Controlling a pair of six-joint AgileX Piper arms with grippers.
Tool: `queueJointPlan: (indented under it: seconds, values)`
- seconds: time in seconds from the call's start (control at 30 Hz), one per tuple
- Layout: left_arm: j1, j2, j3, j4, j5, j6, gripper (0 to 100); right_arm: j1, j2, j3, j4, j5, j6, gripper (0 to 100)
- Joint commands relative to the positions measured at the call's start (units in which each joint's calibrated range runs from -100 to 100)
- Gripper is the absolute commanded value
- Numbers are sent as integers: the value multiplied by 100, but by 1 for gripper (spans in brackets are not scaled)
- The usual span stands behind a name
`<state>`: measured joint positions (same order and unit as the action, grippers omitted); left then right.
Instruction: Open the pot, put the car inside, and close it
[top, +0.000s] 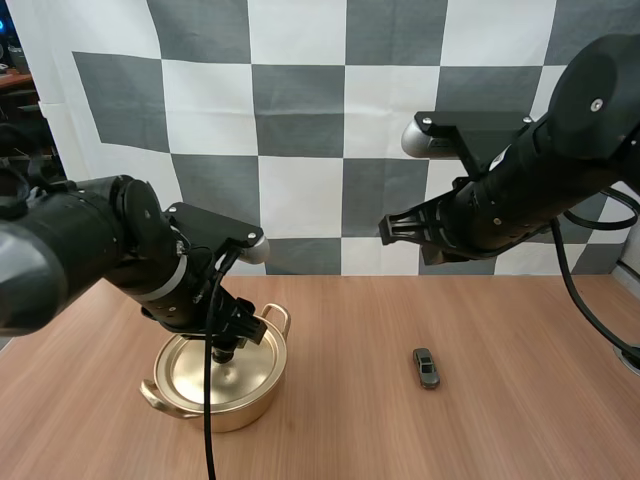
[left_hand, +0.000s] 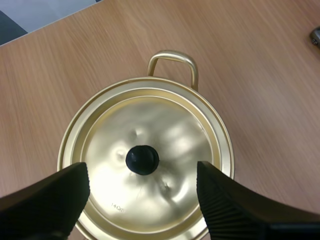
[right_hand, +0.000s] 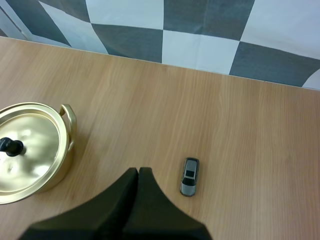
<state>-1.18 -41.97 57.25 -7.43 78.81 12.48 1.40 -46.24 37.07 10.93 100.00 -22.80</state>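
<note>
Now left gripper (left_hand: 142, 175) straddles the lid knob (left_hand: 142, 160), jaws spread; right gripper (right_hand: 138, 172) hangs pressed together; car (top: 426, 368) well right of pot (top: 225, 405).

Light-brown wood-grain table (top: 520, 430)

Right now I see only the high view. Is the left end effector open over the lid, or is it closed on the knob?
Observer: Open. The left wrist view shows the left end effector with fingers apart, the black knob between them, a gap on each side.
Operator: And the right end effector?
Observer: Shut on nothing: its wrist view shows the fingers together as one wedge, near the car.
</note>
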Motion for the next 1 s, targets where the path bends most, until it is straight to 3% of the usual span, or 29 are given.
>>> queueJointPlan:
  seconds: [0.0,0.97]
  values:
    - [2,177,0,1,-119,-3,100,1,4,3,-11,0,5,0]
    - [2,1578,0,1,-717,-3,100,1,4,3,-11,0,5,0]
